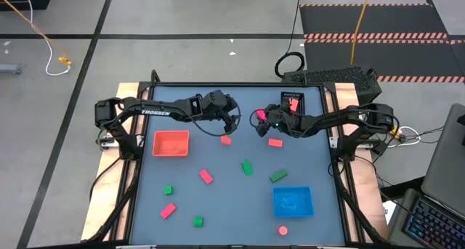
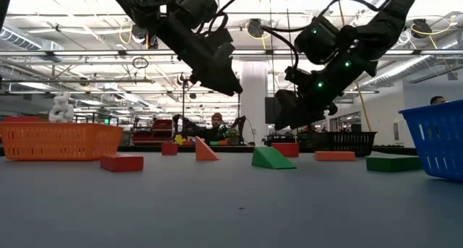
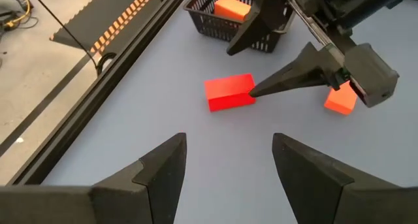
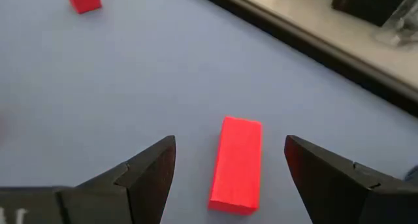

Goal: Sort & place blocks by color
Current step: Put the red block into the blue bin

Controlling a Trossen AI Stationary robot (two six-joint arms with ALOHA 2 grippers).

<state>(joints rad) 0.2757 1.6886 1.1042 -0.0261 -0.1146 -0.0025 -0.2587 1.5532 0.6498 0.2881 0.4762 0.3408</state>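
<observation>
Table (image 1: 145, 227) carries three trays: orange-red tray (image 1: 171, 144) on the left, blue tray (image 1: 293, 201) near the front right, black basket (image 1: 293, 102) at the back with pink pieces inside; loose blocks are scattered between them, e.g. green wedge (image 1: 278, 176), green bar (image 1: 247, 168), pink bar (image 1: 206, 176). Right gripper (image 4: 228, 178) has its fingers apart, straddling a red bar (image 4: 237, 163) that lies flat on the table, not touching it as far as I can tell. Left gripper (image 3: 228, 175) hangs nearby, facing the same bar, fingers apart, nothing in them.
</observation>
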